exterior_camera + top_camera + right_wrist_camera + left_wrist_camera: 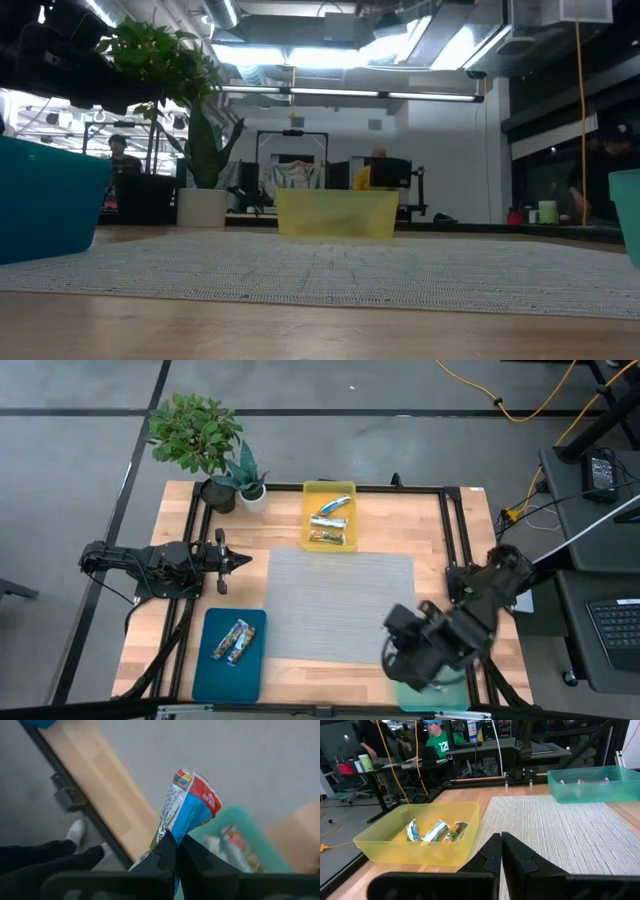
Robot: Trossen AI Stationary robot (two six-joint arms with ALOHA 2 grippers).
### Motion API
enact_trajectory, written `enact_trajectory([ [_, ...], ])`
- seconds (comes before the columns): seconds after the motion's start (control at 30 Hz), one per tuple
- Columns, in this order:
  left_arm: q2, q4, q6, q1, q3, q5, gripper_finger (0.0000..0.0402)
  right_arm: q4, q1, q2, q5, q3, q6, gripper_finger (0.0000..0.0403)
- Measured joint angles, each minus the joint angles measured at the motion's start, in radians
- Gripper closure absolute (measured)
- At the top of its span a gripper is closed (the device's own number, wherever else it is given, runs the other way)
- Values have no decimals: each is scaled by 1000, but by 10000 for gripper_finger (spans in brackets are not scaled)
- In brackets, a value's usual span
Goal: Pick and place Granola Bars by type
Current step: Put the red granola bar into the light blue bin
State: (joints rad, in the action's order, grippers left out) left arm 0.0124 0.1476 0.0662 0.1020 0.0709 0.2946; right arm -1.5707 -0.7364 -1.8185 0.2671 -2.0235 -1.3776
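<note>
The right gripper point(175, 847) is pinching a red-and-blue wrapped bar point(187, 807) between closed fingers, hanging above the green tray point(445, 695) at the counter's front right corner. To do this well, it should be centring over the tray, where similar red-trimmed bars point(235, 845) are lying, and lowering before letting go, since the bar is dangling loosely and could fall over the rim. The left gripper point(240, 561) is waiting closed and empty near the counter's left edge.
</note>
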Motion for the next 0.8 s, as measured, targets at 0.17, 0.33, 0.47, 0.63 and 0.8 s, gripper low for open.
enact_trajectory([
  [0.17, 0, 1, 0, 0, 0, 0, 394, 0, -96, 1, -7, 0, -179, 388],
  [0.33, 0, 1, 0, 0, 0, 0, 398, 0, -161, 1, -6, 54, -358, 388],
  [0.47, 0, 1, 0, 0, 0, 0, 396, 31, -199, 1, -28, 197, -477, 387],
  [0.63, 0, 1, 0, 0, 0, 0, 396, 143, -204, 1, -185, 399, -503, 387],
  [0.8, 0, 0, 0, 0, 0, 0, 397, 337, -200, 1, -185, 579, -499, 387],
])
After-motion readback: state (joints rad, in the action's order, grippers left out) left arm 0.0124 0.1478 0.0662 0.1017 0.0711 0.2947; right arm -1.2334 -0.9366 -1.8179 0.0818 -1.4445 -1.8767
